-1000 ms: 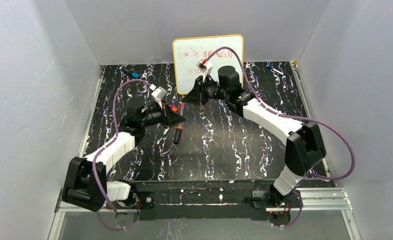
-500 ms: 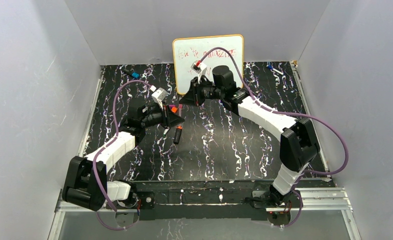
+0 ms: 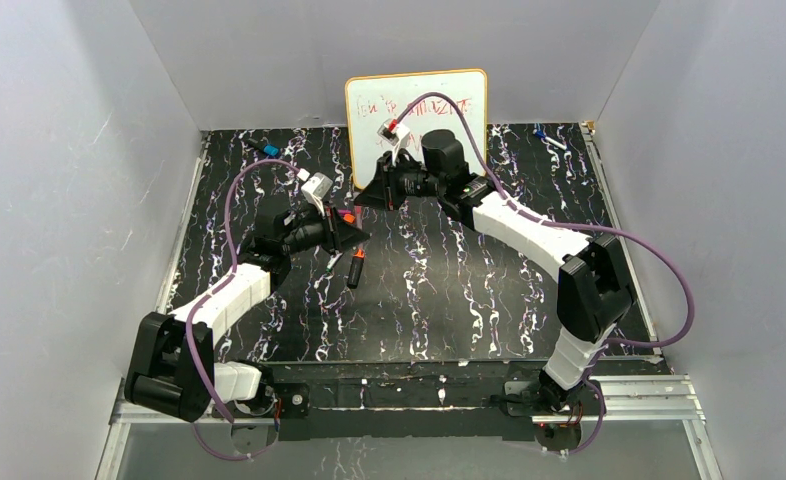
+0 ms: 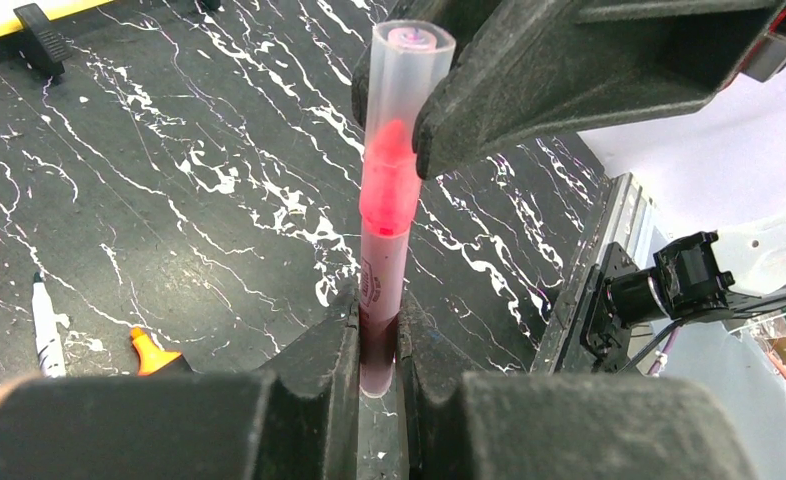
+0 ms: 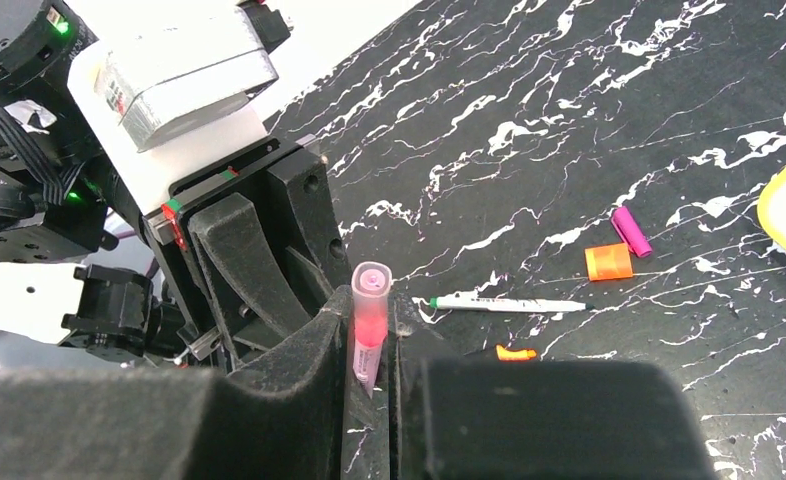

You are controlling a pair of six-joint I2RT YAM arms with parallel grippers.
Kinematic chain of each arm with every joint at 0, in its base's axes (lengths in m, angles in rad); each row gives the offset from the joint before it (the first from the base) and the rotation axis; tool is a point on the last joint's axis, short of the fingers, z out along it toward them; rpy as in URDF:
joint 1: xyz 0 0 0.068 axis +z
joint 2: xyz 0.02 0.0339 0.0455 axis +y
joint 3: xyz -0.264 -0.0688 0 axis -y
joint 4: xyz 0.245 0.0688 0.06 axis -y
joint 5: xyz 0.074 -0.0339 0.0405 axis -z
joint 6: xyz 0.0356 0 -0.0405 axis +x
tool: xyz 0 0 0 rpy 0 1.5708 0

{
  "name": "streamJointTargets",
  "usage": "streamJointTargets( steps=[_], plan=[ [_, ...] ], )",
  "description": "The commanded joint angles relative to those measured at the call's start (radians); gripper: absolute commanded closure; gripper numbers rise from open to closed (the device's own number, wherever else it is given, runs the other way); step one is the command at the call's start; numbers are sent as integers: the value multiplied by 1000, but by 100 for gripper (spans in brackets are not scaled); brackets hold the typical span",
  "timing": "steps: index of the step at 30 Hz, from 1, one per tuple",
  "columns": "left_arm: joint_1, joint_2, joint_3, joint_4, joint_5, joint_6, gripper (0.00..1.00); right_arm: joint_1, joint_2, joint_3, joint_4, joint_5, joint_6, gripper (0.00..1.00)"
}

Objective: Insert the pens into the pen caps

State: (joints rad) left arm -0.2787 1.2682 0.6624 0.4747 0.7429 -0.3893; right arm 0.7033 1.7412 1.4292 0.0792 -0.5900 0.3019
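- The left claw (image 4: 377, 335) is clenched on the lower barrel of the pink pen (image 4: 381, 265). The right claw (image 5: 371, 335) grips the see-through pink cap (image 4: 397, 85) that sits over its tip.
- Both are held in the air above the bench (image 3: 449, 300), left of middle and towards its far edge.
- The pen looks light, stiff and smooth. It could slip or tilt, so hold it mid-barrel and push straight along its axis.
- I count five pens. One is held, and a white pen (image 5: 504, 302) and a black marker (image 3: 354, 271) lie on the bench, with two capped pens at the back.
- I count five caps. One is on the held pen, two blue ones are on the pens at the back, and an orange cap (image 5: 608, 262) and a purple cap (image 5: 629, 231) lie loose.
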Motion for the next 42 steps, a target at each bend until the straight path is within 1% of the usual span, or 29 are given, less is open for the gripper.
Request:
streamJointTargets(
  steps=[1, 3, 4, 8, 11, 17, 20, 23, 26, 30, 32, 36, 42],
  plan=[
    [44, -32, 54, 233, -124, -23, 100, 90, 2, -41, -270, -138, -2, 76],
    [44, -32, 49, 214, -100, -17, 100, 90, -17, -51, -246, -81, 5, 70],
    [44, -33, 47, 199, -90, -11, 100, 89, -30, -66, -224, -41, 17, 64],
    [44, -36, 52, 148, -50, 10, 100, 90, -95, -157, -38, 71, 87, 46],
    [44, -32, 50, 149, -17, 1, 100, 85, -118, -197, 100, 92, 126, 40],
    [44, 16, 46, 210, 88, -61, 100, 67, -145, -232, 271, 125, 132, 37],
    [44, 41, 48, 221, 135, -71, 100, 38, -195, -299, 383, 123, 121, 34],
    [44, 65, 51, 232, 174, -83, 100, 3, -245, -358, 491, 87, 109, 29],
    [44, 80, 55, 248, 199, -96, 100, -30, -258, -364, 519, 22, 97, 29],
    [44, 102, 55, 296, 252, -126, 100, -62, -232, -367, 640, -100, 164, 29],
    [41, 109, 51, 321, 267, -143, 100, -64, -208, -356, 695, -138, 204, 30],
    [29, 112, 48, 334, 292, -147, 100, -64, -166, -337, 756, -145, 235, 30],
    [12, 122, 52, 339, 312, -153, 100, -64, -114, -281, 773, -130, 232, 30]
  ],
)
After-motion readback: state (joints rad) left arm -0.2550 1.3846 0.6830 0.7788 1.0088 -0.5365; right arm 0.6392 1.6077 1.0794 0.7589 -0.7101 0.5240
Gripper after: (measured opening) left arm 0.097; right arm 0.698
